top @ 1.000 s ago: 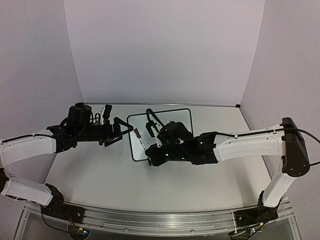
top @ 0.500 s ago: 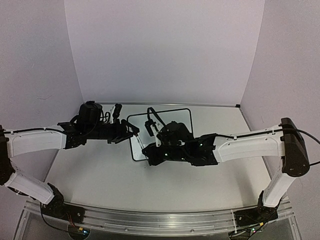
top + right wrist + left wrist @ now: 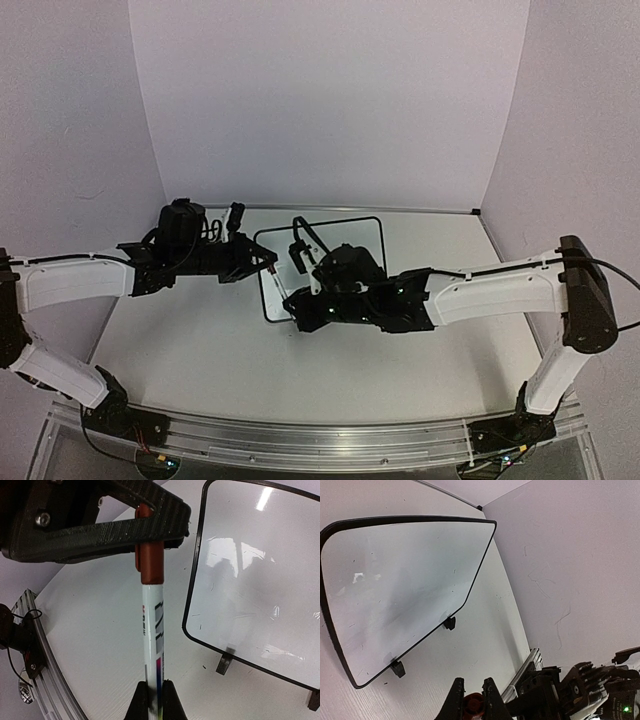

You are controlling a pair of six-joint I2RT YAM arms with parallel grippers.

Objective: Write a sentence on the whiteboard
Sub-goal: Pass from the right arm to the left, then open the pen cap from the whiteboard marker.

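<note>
The whiteboard point(image 3: 350, 232) lies flat at the table's middle back, blank except for faint smudges, and shows in both wrist views point(image 3: 405, 585) point(image 3: 255, 580). Two black clip feet point(image 3: 225, 663) sit on its near edge. Over the board's left part, a white marker point(image 3: 284, 287) point(image 3: 152, 625) with a red cap point(image 3: 150, 565) hangs in the air between the two arms. My right gripper point(image 3: 293, 305) point(image 3: 154, 684) is shut on the marker's barrel. My left gripper point(image 3: 268, 262) point(image 3: 471, 681) is shut on the red cap point(image 3: 473, 705); one black finger point(image 3: 100, 530) crosses over it.
An aluminium rail point(image 3: 320, 435) point(image 3: 45, 650) runs along the table's near edge. White walls close off the back and both sides. The right arm's black wrist point(image 3: 580, 690) is close to the left gripper.
My left gripper moved right to the marker's end and went from open to shut on the red cap. The right gripper kept hold of the barrel, almost still.
</note>
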